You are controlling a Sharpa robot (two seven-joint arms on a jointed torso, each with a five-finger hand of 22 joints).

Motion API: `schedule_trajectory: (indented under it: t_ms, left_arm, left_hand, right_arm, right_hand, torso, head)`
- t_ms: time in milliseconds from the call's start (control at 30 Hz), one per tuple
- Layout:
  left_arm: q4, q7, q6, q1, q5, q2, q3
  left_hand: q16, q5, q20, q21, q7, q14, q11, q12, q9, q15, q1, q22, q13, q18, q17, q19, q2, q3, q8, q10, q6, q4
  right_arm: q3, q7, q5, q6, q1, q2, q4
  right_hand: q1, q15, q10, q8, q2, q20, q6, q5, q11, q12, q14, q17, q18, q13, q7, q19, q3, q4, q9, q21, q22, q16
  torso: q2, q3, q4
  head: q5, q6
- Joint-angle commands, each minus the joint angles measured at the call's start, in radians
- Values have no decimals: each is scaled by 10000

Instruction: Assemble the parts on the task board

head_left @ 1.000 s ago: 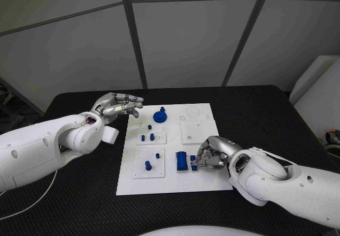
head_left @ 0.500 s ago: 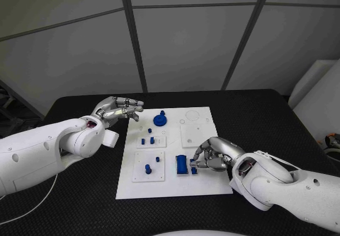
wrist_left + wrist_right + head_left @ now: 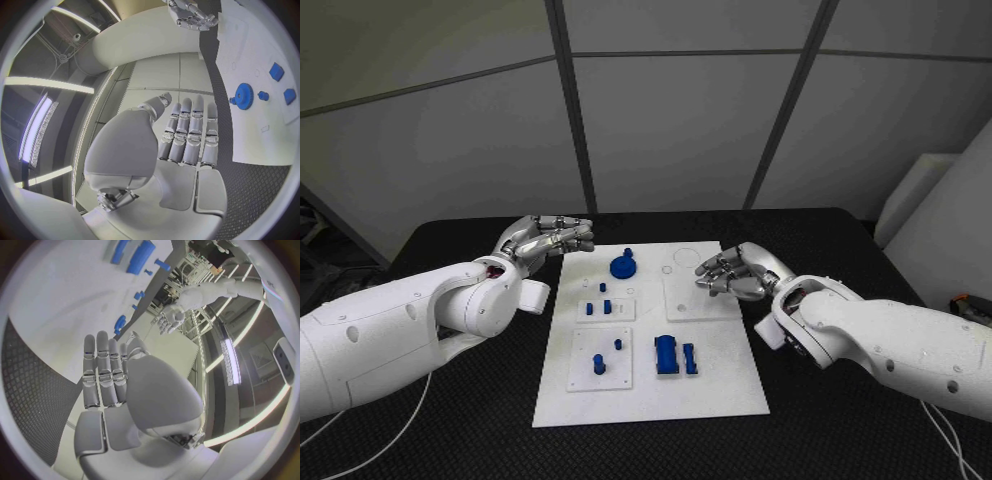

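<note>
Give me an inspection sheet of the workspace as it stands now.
Surface: black table, textured top.
Job's things: white task board lies centred; blue gears at its far end, small blue pegs mid-board, blue blocks near end.
Clutter: nothing seen.
Robot hands: left robot hand hovers beside the board's far left corner, holding nothing; right robot hand curled over the board's right side, nothing seen in it.
Cables: white cable at the table's right.
Surroundings: grey panelled wall.

Count on the table: one task board (image 3: 718, 390), nine blue parts, two hands.
The parts were one large gear (image 3: 625, 266), one small gear beside it, two blocks (image 3: 668, 355) side by side, and five small pegs (image 3: 599, 363); the hands were one left hand (image 3: 548, 238) and one right hand (image 3: 733, 270).
</note>
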Motion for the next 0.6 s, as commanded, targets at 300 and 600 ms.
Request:
schedule_trajectory:
  t_ms: [300, 600]
  left_arm:
    - [-1042, 1472, -1099, -71, 1593, 852, 14]
    - [-1163, 1084, -996, -114, 1280, 1093, 3]
  left_hand:
    - [-2685, -76, 439, -1101, -238, -254, 335, -1882, -15, 514, 56, -2191, -12, -51, -724, -976, -156, -27, -724, 241, -104, 213]
    - [-4168, -634, -539, -1701, -900, -3884, -93, -2670, -667, 90, -4743, -4710, -633, -577, -1361, -3968, 465, -1922, -1539, -3972, -3723, -104]
  right_arm:
    - [464, 2685, 4120, 1358, 166, 1458, -2725]
    - [466, 2241, 3664, 886, 146, 1641, -2994]
  right_hand:
    - [-62, 430, 570, -625, -31, 648, 226, -120, 263, -1386, -203, -2359, 141, -2793, 160, 4, 250, 11, -1085, -2234, -1778, -2637]
    - [-5876, 358, -3526, -1262, -18, -5, -3466, -816, -46, -2275, -7834, -4780, -515, -3808, -415, -3045, 766, -944, -1920, -3455, -3401, -3370]
  torso:
    - [-277, 5, 88]
    - [-323, 19, 124]
  head:
    - [53, 431]
    - [55, 486]
